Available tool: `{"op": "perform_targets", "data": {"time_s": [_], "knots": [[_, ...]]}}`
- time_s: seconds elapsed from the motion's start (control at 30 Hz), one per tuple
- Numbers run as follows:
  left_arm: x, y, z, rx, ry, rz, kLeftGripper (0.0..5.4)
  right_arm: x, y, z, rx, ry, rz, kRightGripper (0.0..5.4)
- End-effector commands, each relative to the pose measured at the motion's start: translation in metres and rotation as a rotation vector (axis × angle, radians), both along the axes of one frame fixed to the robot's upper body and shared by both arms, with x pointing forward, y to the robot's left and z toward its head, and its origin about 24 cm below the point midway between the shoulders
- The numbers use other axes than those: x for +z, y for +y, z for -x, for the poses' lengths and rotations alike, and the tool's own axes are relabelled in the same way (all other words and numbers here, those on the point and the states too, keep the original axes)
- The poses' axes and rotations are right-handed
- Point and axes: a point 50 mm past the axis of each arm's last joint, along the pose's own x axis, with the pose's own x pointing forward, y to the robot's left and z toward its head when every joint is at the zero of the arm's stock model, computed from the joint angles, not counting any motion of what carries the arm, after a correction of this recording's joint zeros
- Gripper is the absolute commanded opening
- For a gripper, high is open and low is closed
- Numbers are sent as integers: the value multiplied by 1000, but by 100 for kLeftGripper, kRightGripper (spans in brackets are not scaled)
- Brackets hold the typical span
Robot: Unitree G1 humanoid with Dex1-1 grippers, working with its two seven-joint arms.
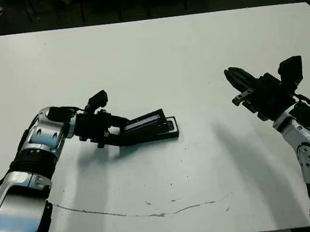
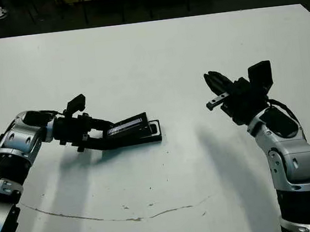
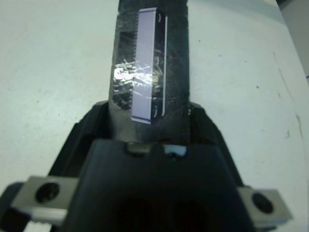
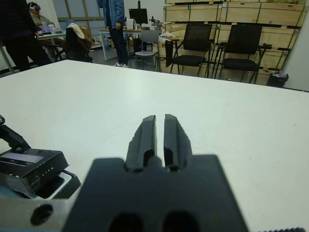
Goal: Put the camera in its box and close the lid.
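Left gripper (image 1: 124, 131) is clamped on the near-left end of the lid (image 1: 143, 121), a flat black rectangular cover with a glossy silvery-grey strip on its face, holding it tilted over the box (image 1: 155, 132), a shallow black rectangular tray sitting on the white table (image 1: 149, 61) left of centre. Lid's right end looks raised off the box, the held end is low, so it's part-closed, not seated. Camera not visible in any view; judging by the lid already going on, it's probably inside the box, but can't confirm. Right gripper (image 2: 211, 83) hangs above the table well to the right of the box, fingers pressed together with nothing between them, not involved. Risks: lid looks slightly skewed to the box in the head views, so pressing down could catch an edge and leave it cocked instead of seated; box is held by nothing, so a sideways push from the left arm would likely just slide it across the table; letting go early could let the lid land off-square. Box and lid sit right at the left gripper, lid in its fingers, box touching or just beside the lower finger
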Motion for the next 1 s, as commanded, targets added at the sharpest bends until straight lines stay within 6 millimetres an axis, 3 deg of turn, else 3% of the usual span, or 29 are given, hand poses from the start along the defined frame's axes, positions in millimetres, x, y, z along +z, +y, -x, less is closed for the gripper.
{"op": "perform_targets", "data": {"time_s": [0.03,0.6,1.0], "knots": [[-28,-19,10,-49,126,-11,271,-4,-3,1,-11,14,29,0],[-32,-50,2,-101,98,-41,271,-4,-5,1,-14,19,27,0],[-15,-63,0,-263,-39,-222,271,-6,-5,1,-9,16,23,0]]}}
